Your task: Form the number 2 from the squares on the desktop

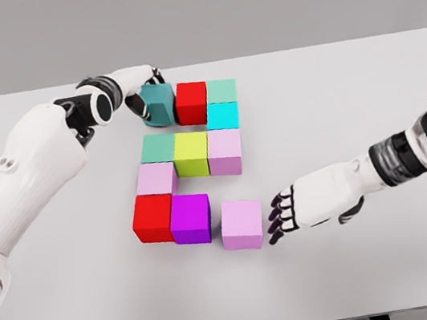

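Risk sits upper left: left hand [147, 97] clamped on the tilted teal cube [158, 104] could jostle the red cube [191, 102] it touches. Right hand [287, 212], fingers spread, may overpush the bottom-row pink cube [241, 224].

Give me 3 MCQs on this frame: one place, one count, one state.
1. Where is the dark teal cube?
A. at the top row's left end, beside the red cube
B. at the bottom row's right end
C. apart at the table's right edge

2. How many red cubes are on the table?
A. one
B. two
C. four

3. What is the right hand doing?
A. gripping the yellow cube
B. lifting a red cube
C. open, fingertips next to the pink cube

Key: 1 A, the left hand holds it there. 2 B, the other is at bottom left. 3 C, its fingers are spread and grasp nothing.
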Available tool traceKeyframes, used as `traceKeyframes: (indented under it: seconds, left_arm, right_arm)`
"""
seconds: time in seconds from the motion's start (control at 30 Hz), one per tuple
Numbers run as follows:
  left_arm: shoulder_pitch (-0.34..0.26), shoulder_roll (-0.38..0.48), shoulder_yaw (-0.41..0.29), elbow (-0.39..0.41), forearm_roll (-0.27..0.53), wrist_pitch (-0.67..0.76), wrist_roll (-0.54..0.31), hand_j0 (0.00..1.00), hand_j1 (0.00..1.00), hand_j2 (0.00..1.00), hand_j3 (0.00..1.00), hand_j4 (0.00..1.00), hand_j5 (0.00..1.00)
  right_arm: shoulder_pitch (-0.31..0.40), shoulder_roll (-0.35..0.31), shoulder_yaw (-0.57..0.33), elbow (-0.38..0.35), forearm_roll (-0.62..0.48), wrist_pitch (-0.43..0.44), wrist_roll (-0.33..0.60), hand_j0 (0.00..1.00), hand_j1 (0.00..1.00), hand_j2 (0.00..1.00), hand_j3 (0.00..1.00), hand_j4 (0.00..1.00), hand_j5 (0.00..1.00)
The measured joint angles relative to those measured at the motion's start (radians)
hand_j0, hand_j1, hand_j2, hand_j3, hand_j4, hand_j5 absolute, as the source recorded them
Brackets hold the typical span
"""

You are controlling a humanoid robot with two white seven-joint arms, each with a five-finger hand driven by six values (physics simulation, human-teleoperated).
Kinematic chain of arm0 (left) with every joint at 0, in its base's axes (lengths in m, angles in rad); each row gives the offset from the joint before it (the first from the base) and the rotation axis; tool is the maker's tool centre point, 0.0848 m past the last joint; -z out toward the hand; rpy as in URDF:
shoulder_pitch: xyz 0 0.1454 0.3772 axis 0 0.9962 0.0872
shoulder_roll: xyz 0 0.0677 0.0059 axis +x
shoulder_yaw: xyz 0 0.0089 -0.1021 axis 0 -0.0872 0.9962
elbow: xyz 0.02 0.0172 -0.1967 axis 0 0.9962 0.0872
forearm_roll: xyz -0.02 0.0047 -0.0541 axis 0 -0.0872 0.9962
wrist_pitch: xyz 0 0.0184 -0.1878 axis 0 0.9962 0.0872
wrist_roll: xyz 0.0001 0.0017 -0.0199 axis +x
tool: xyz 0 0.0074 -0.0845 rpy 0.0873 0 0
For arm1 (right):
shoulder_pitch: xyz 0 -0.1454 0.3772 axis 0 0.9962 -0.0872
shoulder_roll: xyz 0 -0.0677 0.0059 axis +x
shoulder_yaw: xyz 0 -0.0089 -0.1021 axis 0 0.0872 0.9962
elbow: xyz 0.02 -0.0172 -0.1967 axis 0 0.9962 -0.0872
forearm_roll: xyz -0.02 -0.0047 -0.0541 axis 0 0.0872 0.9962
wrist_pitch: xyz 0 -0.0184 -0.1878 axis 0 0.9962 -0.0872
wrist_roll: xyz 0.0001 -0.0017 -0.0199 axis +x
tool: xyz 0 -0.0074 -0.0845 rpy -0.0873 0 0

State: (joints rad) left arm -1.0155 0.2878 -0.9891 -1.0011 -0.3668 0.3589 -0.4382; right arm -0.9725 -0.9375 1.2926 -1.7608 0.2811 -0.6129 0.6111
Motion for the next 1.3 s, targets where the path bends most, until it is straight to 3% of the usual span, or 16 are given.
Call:
traceKeyframes:
  seconds: [0.3, 0.53, 0.87, 1.3]
  left_arm:
    - [0.005, -0.001, 0.049, 0.030, 0.010, -0.046, 0.001, 1.00, 1.00, 1.00, 1.00, 1.00, 1.00]
    - [0.012, -0.014, 0.052, 0.058, 0.059, -0.080, 0.012, 1.00, 1.00, 1.00, 1.00, 1.00, 1.00]
    - [0.011, -0.045, 0.050, 0.121, 0.063, -0.080, 0.084, 1.00, 1.00, 1.00, 1.00, 1.00, 1.00]
    - [0.006, -0.058, 0.050, 0.148, 0.067, -0.086, 0.096, 1.00, 1.00, 1.00, 1.00, 1.00, 1.00]
  right_arm:
    - [-0.015, 0.030, 0.013, 0.001, -0.008, 0.000, 0.000, 1.00, 1.00, 1.00, 1.00, 1.00, 1.00]
    - [-0.025, 0.045, 0.013, 0.003, -0.024, 0.000, 0.000, 1.00, 1.00, 1.00, 1.00, 1.00, 1.00]
    - [-0.038, 0.058, 0.008, 0.037, -0.027, 0.000, 0.000, 1.00, 1.00, 1.00, 1.00, 1.00, 1.00]
    - [-0.058, 0.064, -0.002, 0.079, -0.028, 0.000, 0.000, 1.00, 1.00, 1.00, 1.00, 1.00, 1.00]
